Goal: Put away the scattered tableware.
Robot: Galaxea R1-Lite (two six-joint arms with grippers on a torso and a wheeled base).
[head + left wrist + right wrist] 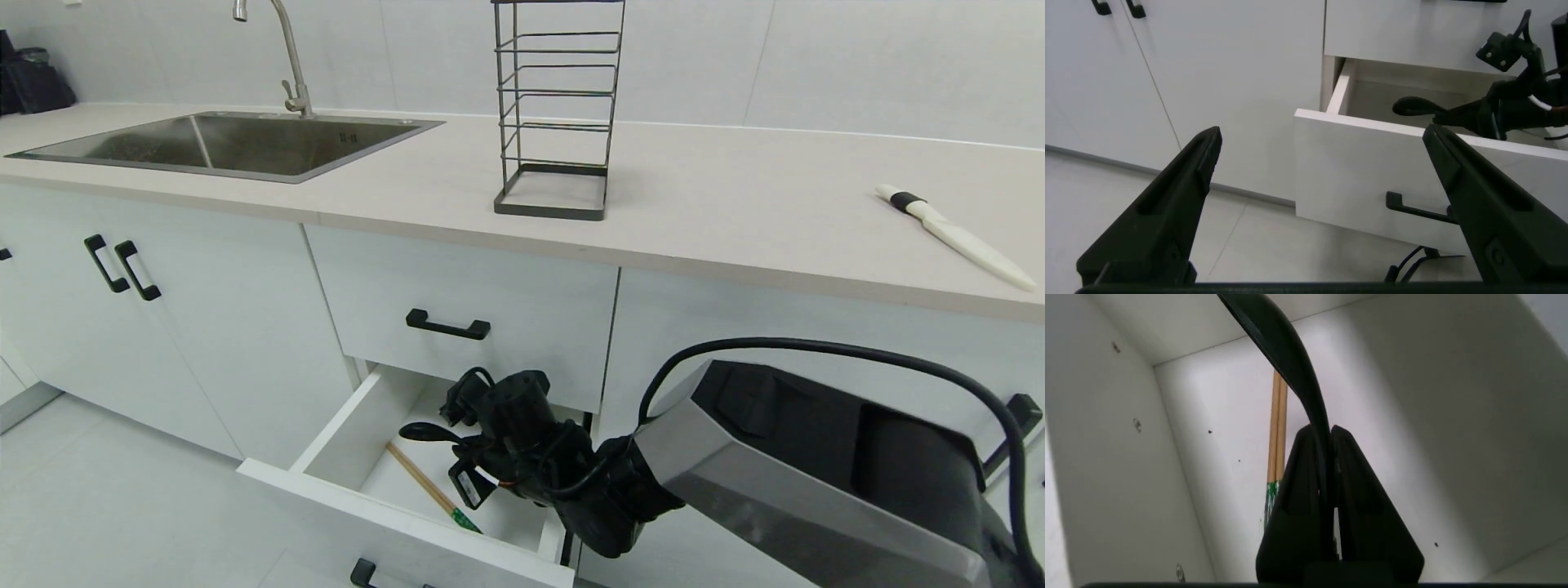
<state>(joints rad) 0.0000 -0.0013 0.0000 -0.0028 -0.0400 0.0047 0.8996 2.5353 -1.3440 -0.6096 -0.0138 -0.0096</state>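
Two things are worrying me as I am steering this. On the left, my left gripper (1323, 135) is hanging outside the drawer (1372, 171), fingers spread wide and holding nothing, and it is facing the front panel. If I am careless nudging that arm forward, I judge it is going to bump the panel and jolt whatever is inside.

Moving across, the chopsticks (429, 488) are lying on the drawer floor near the front. My right gripper (465, 445) is clamping the thin handle of a black spoon (424, 431), with the bowl poking out above the open drawer and crossing over the chopsticks. The pinch is looking narrow, so I am expecting the spoon may swivel in the fingers. If I am letting go from up here, it may clatter onto the chopsticks or tip against the side wall.

Further right, the wire rack (551, 211) is standing on the counter. At the far right the knife (951, 235) is lying near the counter's front edge, waiting its turn. Raising the right arm carelessly out of the drawer is risking a knock against the closed drawer above it.
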